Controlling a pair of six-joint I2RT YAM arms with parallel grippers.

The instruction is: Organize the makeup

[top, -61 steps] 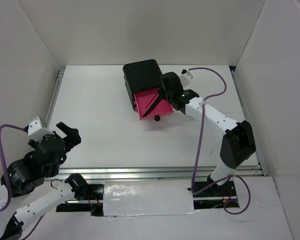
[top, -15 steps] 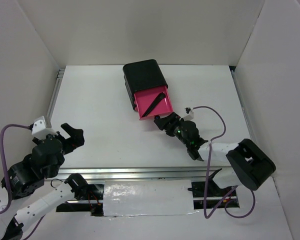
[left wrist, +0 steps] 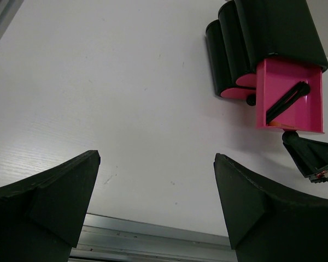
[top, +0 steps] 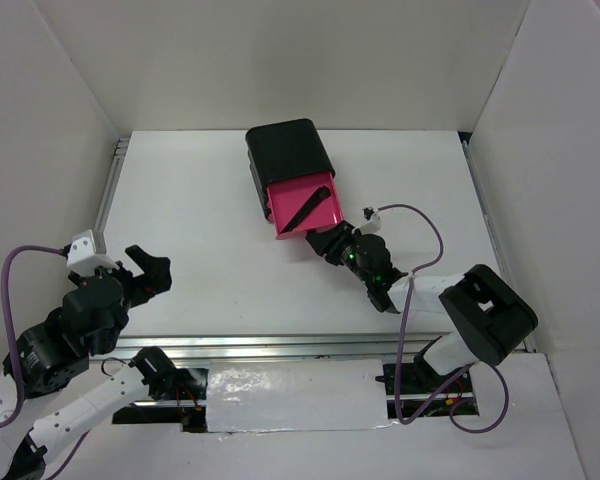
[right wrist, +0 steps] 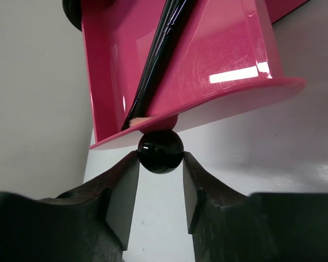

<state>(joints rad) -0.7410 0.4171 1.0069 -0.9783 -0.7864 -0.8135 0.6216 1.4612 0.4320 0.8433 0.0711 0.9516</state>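
A black chest [top: 285, 150] stands at the back middle with one pink drawer [top: 305, 210] pulled out. Thin black brushes [top: 308, 207] lie slantwise in the drawer; in the right wrist view the brushes [right wrist: 161, 49] end in a pale orange tip at the drawer's front wall [right wrist: 208, 65]. My right gripper [right wrist: 160, 158] is low at the drawer front, its fingers touching both sides of the round black knob [right wrist: 160, 150]. It also shows in the top view [top: 322, 241]. My left gripper [top: 145, 272] hovers open and empty at the near left. No other makeup is in view.
In the left wrist view the chest [left wrist: 279, 27], the open drawer [left wrist: 290, 101] and the right gripper's tip [left wrist: 298, 144] lie far right. A metal rail [top: 310, 347] runs along the table's near edge. White walls enclose the table.
My right gripper has come down from above the drawer beside the chest and now sits at the drawer's front, closing on the knob. The left arm has shifted slightly.
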